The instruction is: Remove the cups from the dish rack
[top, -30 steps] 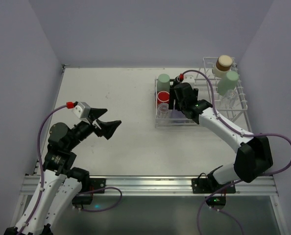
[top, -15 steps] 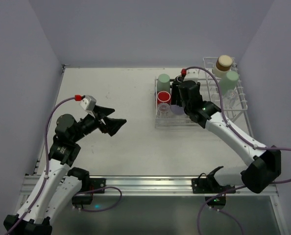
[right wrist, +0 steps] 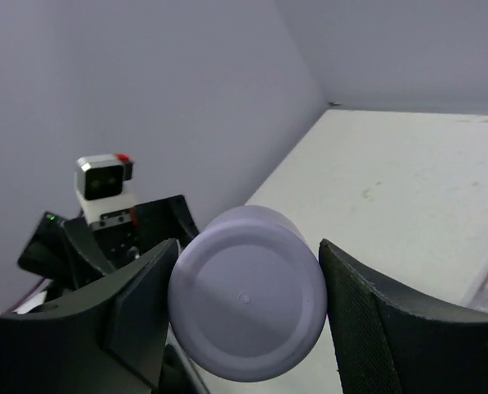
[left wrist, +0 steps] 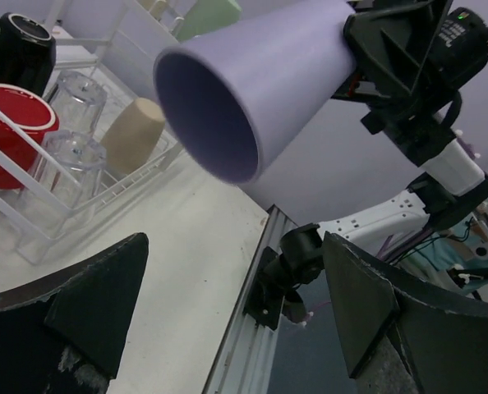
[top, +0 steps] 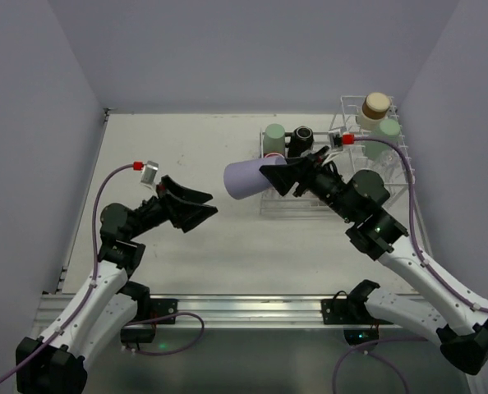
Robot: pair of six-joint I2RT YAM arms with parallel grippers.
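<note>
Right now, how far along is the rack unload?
Done: nothing; no cup is on the table. In hand: the right gripper holds the lavender tumbler sideways, off the dish rack, toward the open left gripper. Left: red mug, black mug, pale green cups, clear glasses, tan cup.

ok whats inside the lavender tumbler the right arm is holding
The left wrist view looks into the lavender tumbler: only bare purple inner wall, no contents; its bottom is lost in shadow.

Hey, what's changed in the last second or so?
The right gripper gripped the lavender tumbler, lifted it out of the rack and swung it left, mouth toward the left gripper. The left gripper moved right toward it, jaws open. The green cup, black mug and tan cup stayed in the rack.
</note>
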